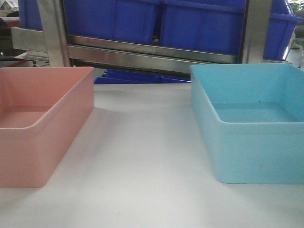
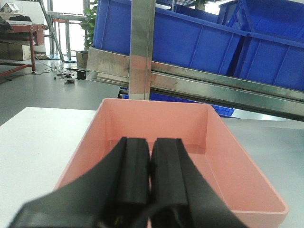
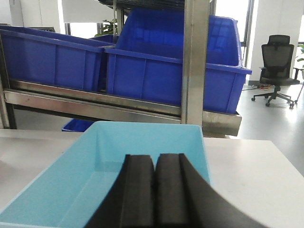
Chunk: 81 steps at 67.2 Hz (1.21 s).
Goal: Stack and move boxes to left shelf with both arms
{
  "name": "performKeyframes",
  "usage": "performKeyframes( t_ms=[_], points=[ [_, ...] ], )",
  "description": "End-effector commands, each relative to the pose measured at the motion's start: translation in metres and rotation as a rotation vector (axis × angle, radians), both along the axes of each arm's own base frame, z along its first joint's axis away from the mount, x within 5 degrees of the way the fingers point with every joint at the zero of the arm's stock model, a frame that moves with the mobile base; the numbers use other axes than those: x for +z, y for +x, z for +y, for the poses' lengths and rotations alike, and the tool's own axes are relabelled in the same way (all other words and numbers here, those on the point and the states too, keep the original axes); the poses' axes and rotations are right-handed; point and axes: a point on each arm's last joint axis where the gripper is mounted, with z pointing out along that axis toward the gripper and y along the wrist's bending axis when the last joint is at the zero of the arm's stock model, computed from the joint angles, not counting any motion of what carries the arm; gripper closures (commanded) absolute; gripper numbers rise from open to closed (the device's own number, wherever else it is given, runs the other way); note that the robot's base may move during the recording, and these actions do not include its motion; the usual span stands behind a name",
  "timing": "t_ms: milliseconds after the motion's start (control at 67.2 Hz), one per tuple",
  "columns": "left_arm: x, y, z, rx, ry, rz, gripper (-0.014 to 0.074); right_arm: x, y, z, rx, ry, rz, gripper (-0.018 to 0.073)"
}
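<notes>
The salmon pink box [image 1: 42,123] stands empty on the white table at the left. The light sky-blue box [image 1: 251,123] stands empty at the right, apart from it. In the left wrist view my left gripper [image 2: 151,142] is shut and empty, above the near end of the pink box [image 2: 209,142]. In the right wrist view my right gripper [image 3: 155,159] is shut and empty, above the near end of the blue box [image 3: 95,171]. Neither gripper shows in the front view. The steel shelf frame [image 1: 152,54] stands behind the table.
Dark royal-blue ribbed bins [image 1: 156,21] sit on the steel rack behind the table. Steel uprights [image 2: 141,47] [image 3: 194,61] rise just behind each box. An office chair [image 3: 278,71] stands on the floor far right. The white table [image 1: 142,152] lies open between the boxes.
</notes>
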Motion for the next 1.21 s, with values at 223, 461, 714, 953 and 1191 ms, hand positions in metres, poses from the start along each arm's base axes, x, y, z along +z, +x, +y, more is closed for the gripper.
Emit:
performKeyframes(
  t_ms=[223, 461, 714, 953, 1191],
  points=[
    [0.0, -0.001, 0.001, 0.002, -0.026, -0.077, 0.0599, 0.015, -0.005, -0.001, -0.007, 0.002, -0.126, 0.0511],
    [0.012, -0.002, 0.002, -0.014, -0.214, -0.048, 0.0598, 0.015, -0.005, -0.001, -0.007, 0.002, -0.126, 0.0511],
    [0.052, 0.003, -0.004, -0.056, -0.191, 0.111, 0.0599, 0.015, -0.005, -0.001, -0.007, 0.002, -0.126, 0.0511],
    [0.08, 0.05, -0.014, -0.07, -0.157, 0.437, 0.0599, 0.015, -0.005, -0.001, -0.007, 0.002, -0.126, 0.0511],
    [0.09, 0.108, -0.022, -0.078, -0.044, 0.793, 0.0599, 0.015, -0.005, -0.001, -0.007, 0.002, -0.126, 0.0511]
  ],
)
